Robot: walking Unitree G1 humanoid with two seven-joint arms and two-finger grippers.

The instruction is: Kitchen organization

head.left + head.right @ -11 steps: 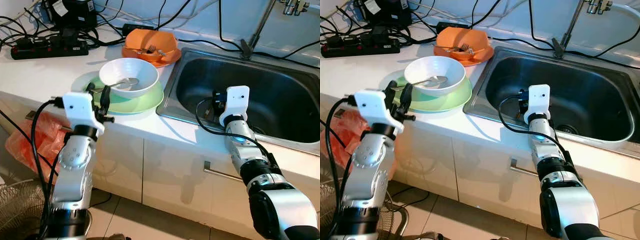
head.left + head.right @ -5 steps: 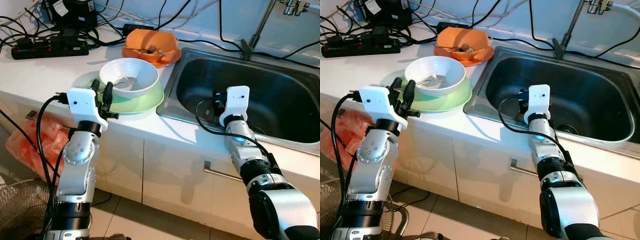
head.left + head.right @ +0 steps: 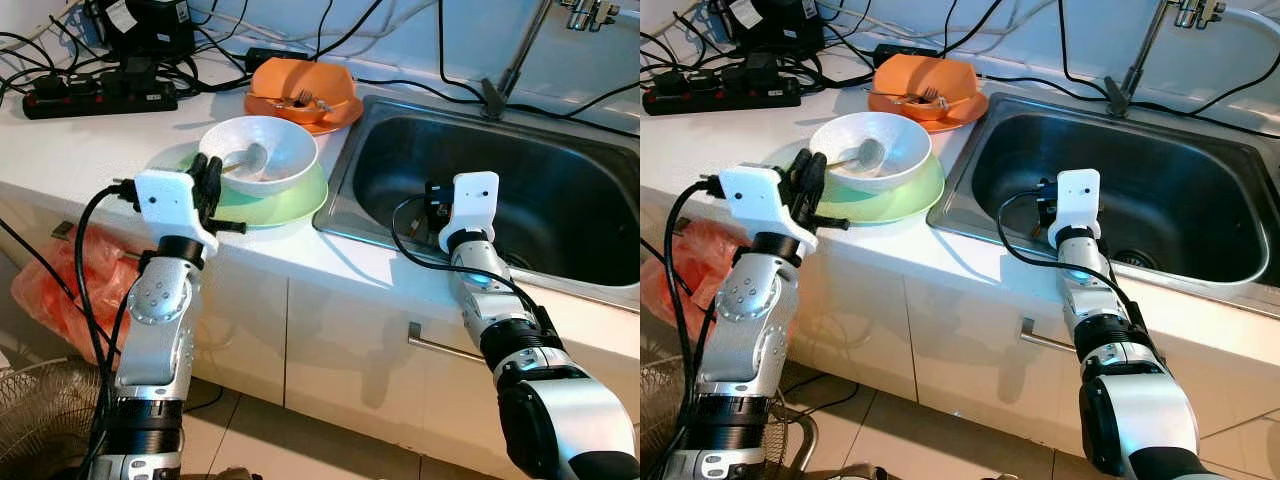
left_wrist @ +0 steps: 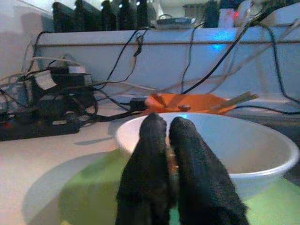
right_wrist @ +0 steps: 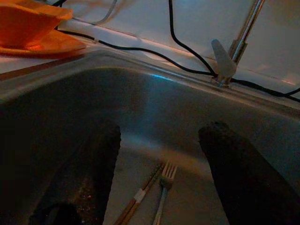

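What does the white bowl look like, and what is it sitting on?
The white bowl is round, smooth and glossy, like plastic or ceramic. It sits upright on a green plate on the white counter, just left of the sink. A metal spoon lies inside it, the handle reaching over the near rim. The left hand is at that rim, fingers pressed together there.

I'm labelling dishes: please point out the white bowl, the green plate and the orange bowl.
white bowl (image 3: 283, 150): left eye view, inner wall.
green plate (image 3: 290, 203): left eye view, bare front rim.
orange bowl (image 3: 290, 78): left eye view, inner surface.
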